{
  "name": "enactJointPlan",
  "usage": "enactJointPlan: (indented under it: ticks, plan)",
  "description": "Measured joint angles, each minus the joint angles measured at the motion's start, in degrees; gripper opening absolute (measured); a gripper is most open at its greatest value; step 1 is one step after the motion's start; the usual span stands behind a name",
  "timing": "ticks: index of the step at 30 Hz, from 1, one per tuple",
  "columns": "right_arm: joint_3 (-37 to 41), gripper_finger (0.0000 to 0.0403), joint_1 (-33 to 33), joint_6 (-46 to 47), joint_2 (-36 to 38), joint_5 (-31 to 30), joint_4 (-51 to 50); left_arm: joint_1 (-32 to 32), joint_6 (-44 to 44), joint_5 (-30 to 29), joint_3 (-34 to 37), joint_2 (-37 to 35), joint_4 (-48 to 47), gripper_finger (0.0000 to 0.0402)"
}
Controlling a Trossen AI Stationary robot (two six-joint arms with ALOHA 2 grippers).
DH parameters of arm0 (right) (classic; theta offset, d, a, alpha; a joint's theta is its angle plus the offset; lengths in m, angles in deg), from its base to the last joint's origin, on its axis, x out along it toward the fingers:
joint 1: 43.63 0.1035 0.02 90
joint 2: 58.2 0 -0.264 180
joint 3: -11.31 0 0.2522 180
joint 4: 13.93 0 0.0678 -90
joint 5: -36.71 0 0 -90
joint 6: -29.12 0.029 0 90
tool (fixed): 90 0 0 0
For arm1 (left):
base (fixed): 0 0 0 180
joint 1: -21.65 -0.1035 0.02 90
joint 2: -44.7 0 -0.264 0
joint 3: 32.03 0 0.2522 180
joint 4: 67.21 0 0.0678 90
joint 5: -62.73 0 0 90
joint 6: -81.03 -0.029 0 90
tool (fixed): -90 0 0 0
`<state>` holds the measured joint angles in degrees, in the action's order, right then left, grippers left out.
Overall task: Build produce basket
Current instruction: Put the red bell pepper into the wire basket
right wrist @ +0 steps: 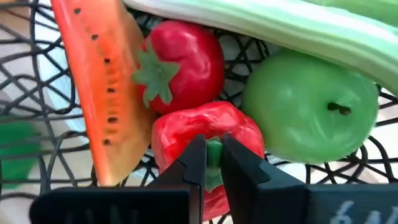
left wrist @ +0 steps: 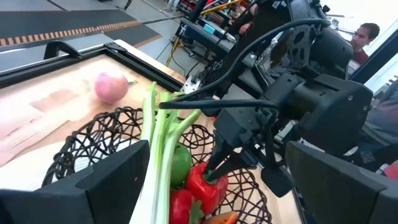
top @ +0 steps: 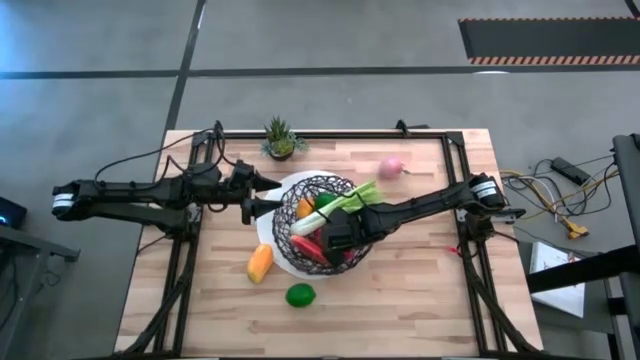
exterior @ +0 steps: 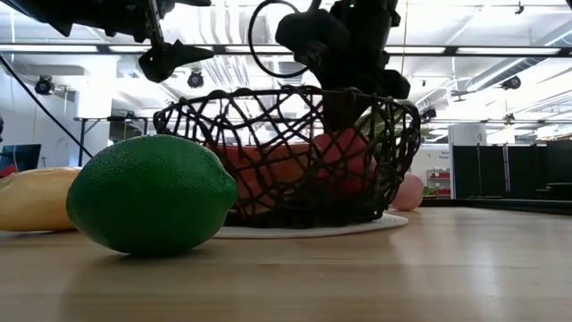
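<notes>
Wooden table (top: 420, 290) (bright workshop behind)

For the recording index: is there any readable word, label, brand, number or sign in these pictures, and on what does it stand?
None can be read in any view.
The toy produce, such as the lime, carries no lettering.
The wire basket bears no label.
Papers beside the table are too small to read.

The right arm reaches in from the worktop's right edge toward its middle, wrist bent down, and its tool (right wrist: 212, 163) has the two dark fingers (right wrist: 189, 165) pinched almost together on a green stem. The left arm stretches in level from the left edge, its tool (top: 262, 196) raised with fingers spread wide, gripping nothing.
</notes>
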<state>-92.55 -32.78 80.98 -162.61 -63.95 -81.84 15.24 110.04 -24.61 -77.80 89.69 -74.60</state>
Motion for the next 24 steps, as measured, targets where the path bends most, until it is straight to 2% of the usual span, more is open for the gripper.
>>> enactJointPlan:
  ticks: [14,17,24]
  plan:
    - [-0.8,0.0031,-0.4,4.7,-1.2,0.1,-0.1,0.0,-0.1,0.4,-0.1,0.0,0.0,0.0361]
    - [-1.3,0.0032,-0.3,5.0,-1.1,0.6,-0.1,0.0,-2.6,0.5,-0.1,0.0,0.0,0.0361]
    - [-1.3,0.0071,-0.4,6.1,-1.0,1.8,-0.9,0.0,-4.4,2.7,-0.1,0.0,-0.2,0.0361]
